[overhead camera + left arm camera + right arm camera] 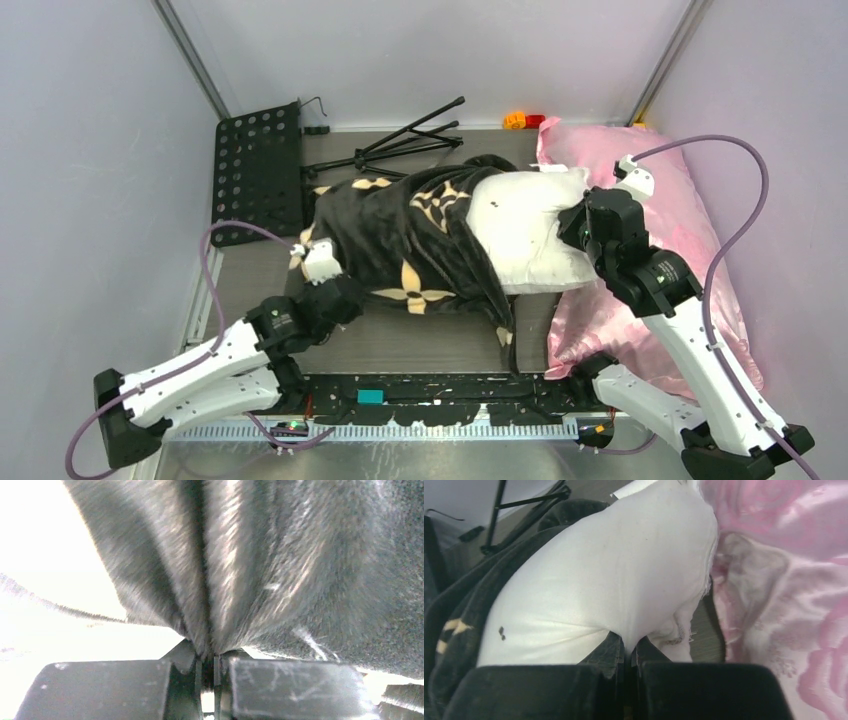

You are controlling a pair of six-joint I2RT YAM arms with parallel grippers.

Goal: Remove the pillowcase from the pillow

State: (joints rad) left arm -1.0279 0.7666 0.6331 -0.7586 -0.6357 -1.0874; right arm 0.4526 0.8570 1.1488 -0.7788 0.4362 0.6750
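- The left gripper point(318, 262) is clamped on a gathered fold of the pillowcase point(400, 230) at its left end. In the left wrist view the plush bunches into pleats right between the closed jaws.
- The right gripper point(577, 226) is pinched on the right edge of the pillow point(525, 235), jaws together on white fabric near the seam.
- The step in hand looks like pulling the two apart. It should go best if the right arm anchors the pillow in place while the left draws the cover straight leftward, low along the table point(420, 335), so the stuffing slides out and does not lift with it.
- Both pinches look thin, so a steady pull seems safer than a jerk, which might slip a fold free.
- The pillowcase is black plush with tan flower motifs. It hangs rumpled over the middle of the table, covering roughly the left half of the pillow.
- The pillow's bare right half is plain white with a few dark specks, its end touching a pink satin pillow point(690, 250).
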